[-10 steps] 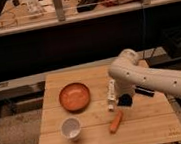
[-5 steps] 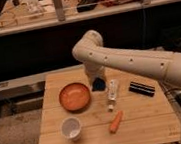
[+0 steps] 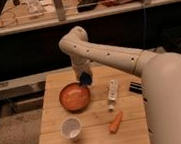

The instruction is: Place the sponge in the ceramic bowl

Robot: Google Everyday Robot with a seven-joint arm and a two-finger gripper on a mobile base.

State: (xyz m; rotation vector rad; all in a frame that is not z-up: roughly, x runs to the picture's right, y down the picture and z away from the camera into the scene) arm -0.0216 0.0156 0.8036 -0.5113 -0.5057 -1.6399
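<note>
The orange-brown ceramic bowl (image 3: 75, 96) sits on the left middle of the wooden table (image 3: 93, 136). Just above its far right rim hangs the small dark-blue sponge (image 3: 86, 78), held at the end of my gripper (image 3: 84, 77). My white arm comes in from the right foreground, arches over the table and points down at the bowl's rim. The bowl looks empty inside.
A white cup (image 3: 71, 128) stands at the front left of the table. A white bottle (image 3: 112, 93) lies right of the bowl, an orange carrot (image 3: 116, 122) in front of it. A black bar (image 3: 135, 87) shows beside my arm at the right edge.
My arm has swung left from the middle of the table, carrying the sponge from beside the bottle to just over the bowl's right rim.
</note>
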